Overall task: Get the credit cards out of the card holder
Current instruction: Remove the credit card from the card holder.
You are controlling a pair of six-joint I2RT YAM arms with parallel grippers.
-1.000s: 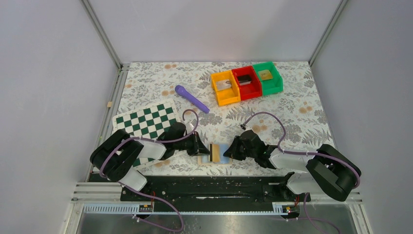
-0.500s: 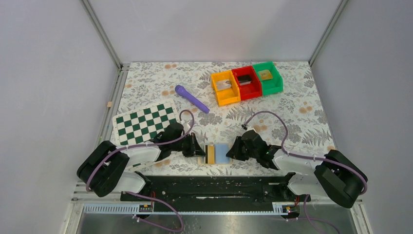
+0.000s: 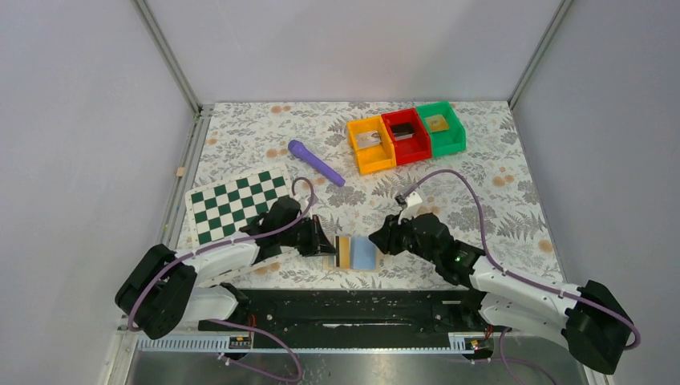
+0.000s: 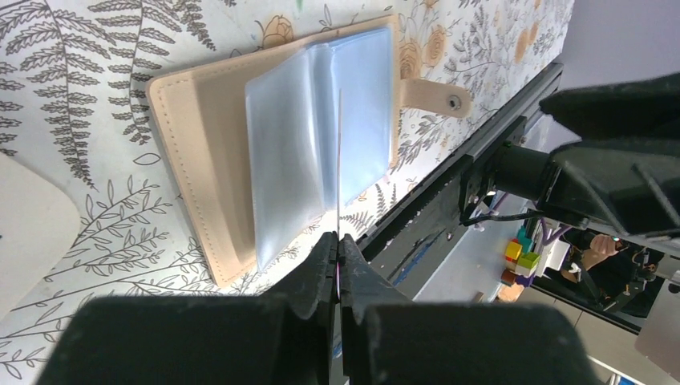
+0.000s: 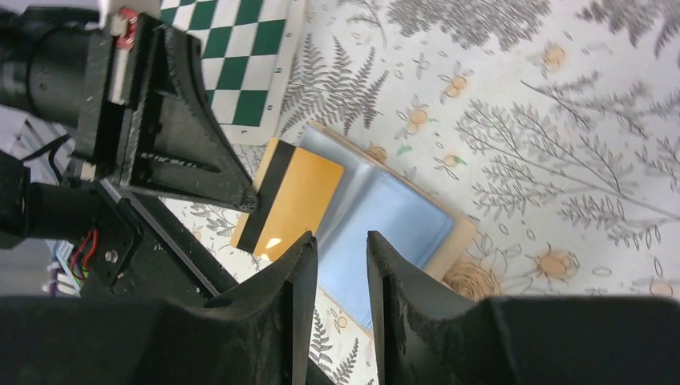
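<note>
Extraction step: your left end effector [image 4: 337, 241] clenched on orange card [image 5: 298, 199], partly out of card holder [image 3: 366, 255] (open on counter [image 3: 481, 176]). Your right end effector [image 5: 341, 239] parted, empty. Next: draw card clear, likely leftward.

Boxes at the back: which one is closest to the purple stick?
The orange box, at the left end of the row. The red box and the green box sit farther right, away from the purple stick.

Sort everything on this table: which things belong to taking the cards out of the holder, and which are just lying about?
Job: card holder, orange card, left pincer gripping it, right pincer.
Lying about: checkered board, purple stick, orange bin, red bin, green bin.
</note>
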